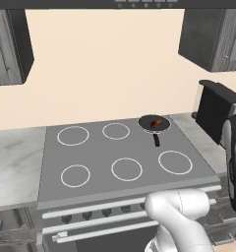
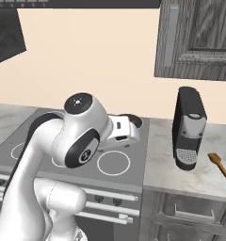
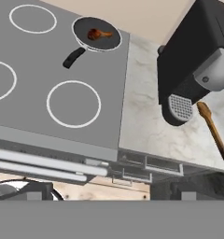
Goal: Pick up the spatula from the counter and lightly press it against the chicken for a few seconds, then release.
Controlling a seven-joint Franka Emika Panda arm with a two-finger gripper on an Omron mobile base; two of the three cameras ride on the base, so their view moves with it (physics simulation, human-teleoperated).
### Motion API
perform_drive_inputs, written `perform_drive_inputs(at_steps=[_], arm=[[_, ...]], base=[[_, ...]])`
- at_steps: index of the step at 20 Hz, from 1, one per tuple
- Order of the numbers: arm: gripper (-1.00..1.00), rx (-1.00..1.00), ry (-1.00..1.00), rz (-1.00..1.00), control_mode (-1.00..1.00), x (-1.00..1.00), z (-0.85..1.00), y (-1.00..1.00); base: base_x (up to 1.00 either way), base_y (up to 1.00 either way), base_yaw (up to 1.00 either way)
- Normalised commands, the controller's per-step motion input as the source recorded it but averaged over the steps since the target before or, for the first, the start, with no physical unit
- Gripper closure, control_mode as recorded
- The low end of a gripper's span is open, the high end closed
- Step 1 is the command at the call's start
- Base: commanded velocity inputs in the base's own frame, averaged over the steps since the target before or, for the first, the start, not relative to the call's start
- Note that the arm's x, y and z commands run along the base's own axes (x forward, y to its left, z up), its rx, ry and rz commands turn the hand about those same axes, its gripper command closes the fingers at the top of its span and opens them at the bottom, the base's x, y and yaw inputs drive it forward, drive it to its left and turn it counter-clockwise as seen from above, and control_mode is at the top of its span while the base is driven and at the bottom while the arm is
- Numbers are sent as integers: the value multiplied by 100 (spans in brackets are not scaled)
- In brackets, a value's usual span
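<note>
Plainly nothing is held yet: the wooden spatula (image 3: 213, 128) lies flat on the marble counter (image 3: 146, 126) at the right edge of the hand view, its blade just beside the foot of the black coffee machine (image 3: 193, 65). The chicken drumstick (image 3: 99, 33) sits in the frying pan (image 3: 83, 29) in the upper left of that view, at the back of the stove (image 3: 32, 116), well apart from the spatula. The gripper (image 2: 129, 135) hangs over the stove in the middle of the right base view; whether its fingers stand wide or narrow cannot be told. The main risk is the reach — a descent near the blade could knock the coffee machine, and a pinch far out on the thin handle could let the spatula swing or slip. Later, too firm a press could shove the meat or tip the pan.
</note>
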Motion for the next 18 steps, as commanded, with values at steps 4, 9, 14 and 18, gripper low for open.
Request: perform_drive_inputs(at_steps=[4, 9, 14, 18], arm=[[-100, 0, 0, 0, -100, -5, 0, -13], [-100, 0, 0, 0, -100, -5, 0, -22], [-100, 0, 0, -2, -100, -2, -1, -30], [-100, 0, 1, -5, -100, -5, -4, -33]], base=[[0, 0, 0], [0, 0, 0], [0, 0, 0], [0, 0, 0]])
